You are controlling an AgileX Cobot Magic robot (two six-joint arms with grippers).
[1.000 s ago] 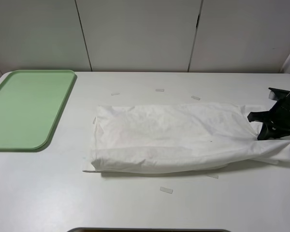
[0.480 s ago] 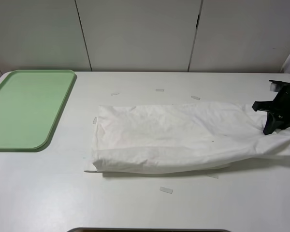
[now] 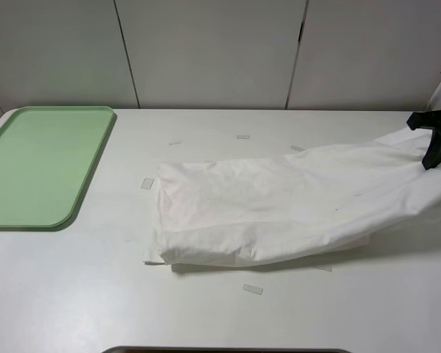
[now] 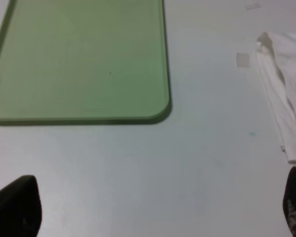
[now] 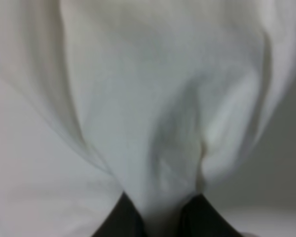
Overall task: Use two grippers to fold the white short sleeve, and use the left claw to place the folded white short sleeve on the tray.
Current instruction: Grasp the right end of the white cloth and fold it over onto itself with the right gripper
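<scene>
One white short sleeve (image 3: 279, 209), one end raised
Right gripper (image 5: 160, 217) clamps that end; left gripper (image 4: 155, 210) gapes empty near the tray (image 4: 79, 64)

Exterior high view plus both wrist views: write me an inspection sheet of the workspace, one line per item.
Surface: white table, bare apart from the items below.
Job's things: white short sleeve folded into a long band, wrinkled, its right end raised off the table; green tray empty, at the far left, apart from the shirt.
Clutter: small pale tape strips scattered around the shirt.
Grippers: right gripper shut on the shirt's raised end; left gripper open over bare table near the tray, holding nothing.
Cables: nothing seen.
Surroundings: plain pale wall panels behind the table.
</scene>
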